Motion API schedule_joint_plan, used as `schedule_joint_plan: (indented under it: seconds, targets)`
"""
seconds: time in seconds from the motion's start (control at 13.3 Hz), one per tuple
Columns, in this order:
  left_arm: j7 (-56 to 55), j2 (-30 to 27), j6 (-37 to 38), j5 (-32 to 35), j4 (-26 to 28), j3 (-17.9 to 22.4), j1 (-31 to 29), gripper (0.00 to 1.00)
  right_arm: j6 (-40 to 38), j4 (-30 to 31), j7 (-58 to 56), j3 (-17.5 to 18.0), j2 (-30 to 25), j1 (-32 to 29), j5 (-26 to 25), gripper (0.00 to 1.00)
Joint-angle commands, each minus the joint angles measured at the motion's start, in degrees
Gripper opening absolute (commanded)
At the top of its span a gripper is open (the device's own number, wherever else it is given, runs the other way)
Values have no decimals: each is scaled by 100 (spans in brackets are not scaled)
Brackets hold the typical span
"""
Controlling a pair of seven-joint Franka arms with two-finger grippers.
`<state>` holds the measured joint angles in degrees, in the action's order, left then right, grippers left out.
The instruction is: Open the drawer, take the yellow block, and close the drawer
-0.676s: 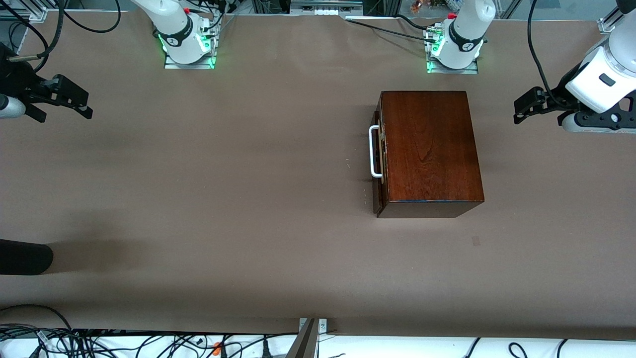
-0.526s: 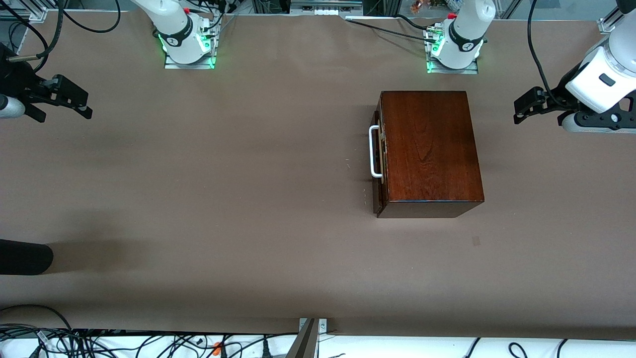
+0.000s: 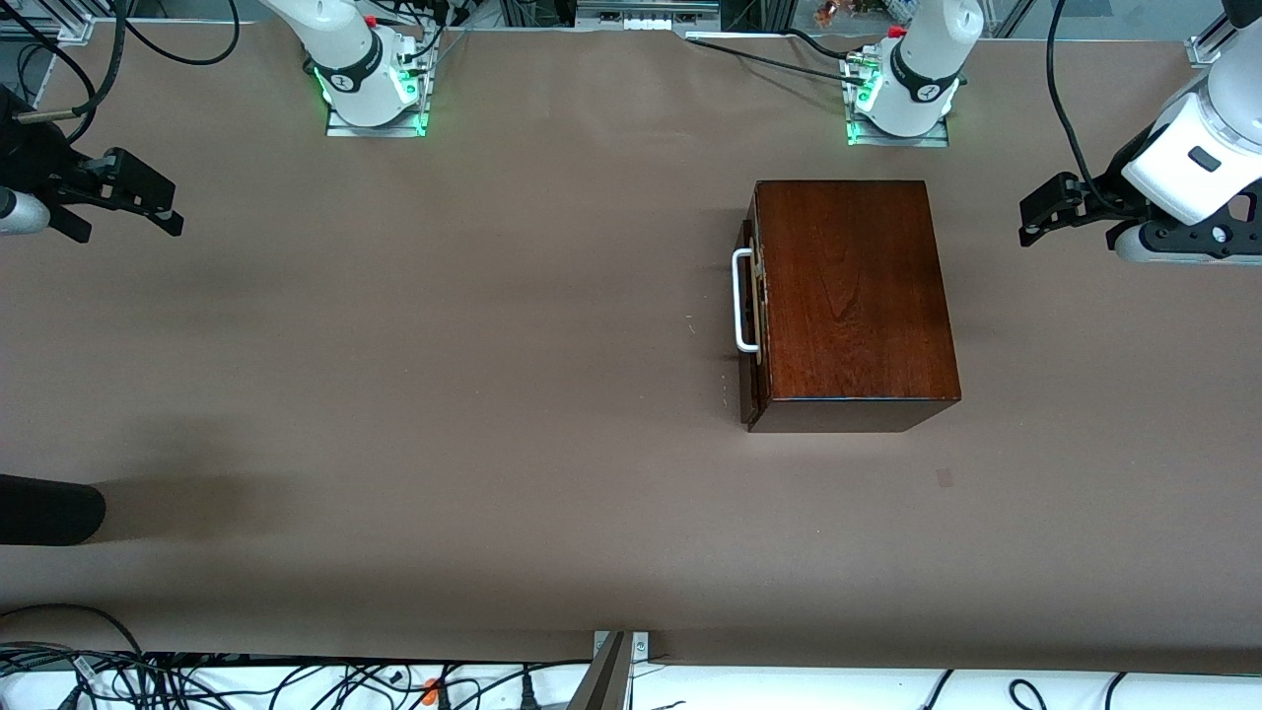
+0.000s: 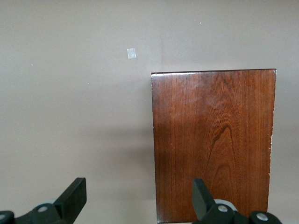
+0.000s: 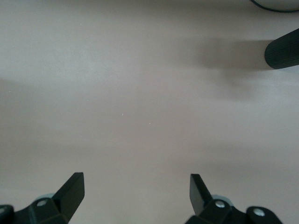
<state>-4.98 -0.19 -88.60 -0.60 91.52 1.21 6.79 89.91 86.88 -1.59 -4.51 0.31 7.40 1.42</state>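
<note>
1. Nothing moved since the earlier frames: wooden box (image 3: 850, 296), both arms and the drawer (image 3: 749, 325) all unchanged.
2. Left end effector (image 4: 138, 196): fingers spread wide, empty, hovering over the box's edge toward the left arm's end of the surface (image 3: 444, 394); arm waiting.
3. Right end effector (image 5: 135, 193): fingers spread wide, empty, over bare surface at the right arm's end, well apart from the box.
4. Drawer shut or nearly so, its dark front facing the right arm's end, white loop handle (image 3: 741, 301) standing clear of the front.
5. Yellow block: not visible, presumably inside the drawer.
6. Step in hand, judged: opening the drawer. Best done by approaching the handle from the right arm's end, closing squarely around the loop's middle, then pulling straight along the slide so the box neither skids nor twists.
</note>
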Motion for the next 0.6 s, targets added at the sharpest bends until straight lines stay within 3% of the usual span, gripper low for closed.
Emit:
schedule_joint_plan:
  seconds: [0.0,0.3,0.53]
  targets:
    - [-11,46,9,-142,-91,20,7,100,-96,-93,28,-15,30,-45,34,100]
    - [-90,54,53,-133,-231,-24,41,100,-88,-75,36,-59,57,-45,34,100]
    - [-1053,63,62,-81,-240,-698,94,100,-52,-75,36,-59,83,-45,43,100]
